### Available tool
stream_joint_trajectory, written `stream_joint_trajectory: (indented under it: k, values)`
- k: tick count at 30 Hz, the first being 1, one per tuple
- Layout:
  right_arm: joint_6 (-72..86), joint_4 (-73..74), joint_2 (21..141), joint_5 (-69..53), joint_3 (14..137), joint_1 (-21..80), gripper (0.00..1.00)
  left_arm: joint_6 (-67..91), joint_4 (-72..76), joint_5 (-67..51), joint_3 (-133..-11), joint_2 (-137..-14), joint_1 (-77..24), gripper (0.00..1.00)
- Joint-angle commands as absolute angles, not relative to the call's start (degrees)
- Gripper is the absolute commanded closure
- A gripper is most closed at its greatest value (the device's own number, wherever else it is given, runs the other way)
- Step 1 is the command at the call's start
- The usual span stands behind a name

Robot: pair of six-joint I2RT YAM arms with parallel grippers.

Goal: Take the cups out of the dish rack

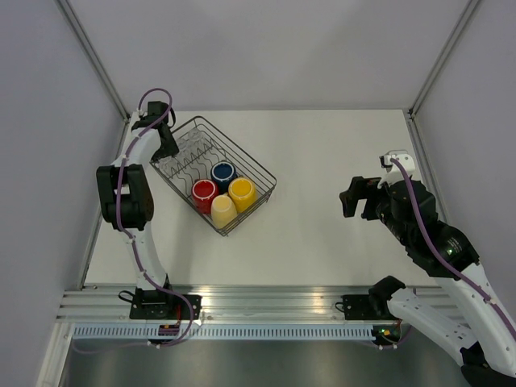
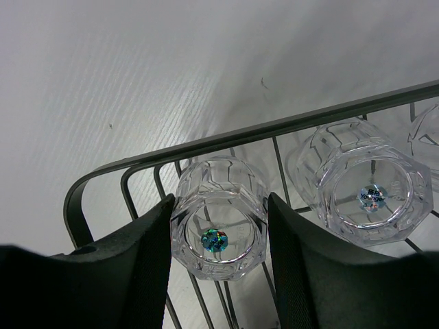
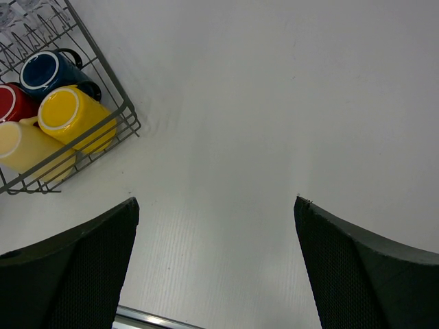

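The dish rack (image 1: 242,154) is sitting at a slant on the white table (image 1: 339,145). The left gripper (image 2: 219,200) is reaching into the rack's far left corner, just inside the rim. Its two dark fingers (image 2: 137,267) are pressing on opposite sides of a clear glass (image 2: 219,236), drawn in to the width of the glass with no gap showing on either side. That glass is resting on the rack's wires, with a shiny sticker showing at its middle. A second glass (image 2: 370,188) is standing just beside it along the same rim of the rack, apart from the fingers. The edge of a third glass (image 2: 426,130) is showing further along that rim.

A row of upright tines (image 1: 189,165) is running across the middle of the rack, between the glasses and the mugs. Four mugs are crowding together at the opposite end of the rack. The blue mug (image 1: 222,172) is sitting closest to the tines. The red mug (image 1: 204,191) and the yellow mug (image 1: 242,190) are sitting side by side just past it. The cream mug (image 1: 223,211) is filling the rack's near corner.

The right gripper (image 3: 216,201) is hovering over bare table, well apart from the rack, off its mug end. Its fingers are spread wide and holding nothing.
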State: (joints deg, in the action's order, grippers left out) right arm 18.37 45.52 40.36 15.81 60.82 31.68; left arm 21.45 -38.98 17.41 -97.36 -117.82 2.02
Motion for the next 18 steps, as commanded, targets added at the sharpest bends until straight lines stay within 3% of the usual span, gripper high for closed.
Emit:
stream_joint_trajectory:
  k: [1,4,12,18]
  values:
    - [17.58,45.09,40.34,15.03,62.93,31.9,0.02,20.39,-38.76,15.12,-99.58,-116.11,2.37,0.86]
    - [17.49,44.56,39.9,15.03,62.84,31.82,0.02,20.39,-38.76,15.03,-99.67,-113.56,2.37,0.98]
    - [17.4,43.6,39.29,14.68,63.02,31.82,0.02,20.65,-39.11,14.86,-99.49,-105.31,2.37,0.98]
    - [18.28,38.69,39.03,14.59,60.48,31.82,0.02,22.85,-39.38,8.18,-98.62,-99.15,0.71,0.98]
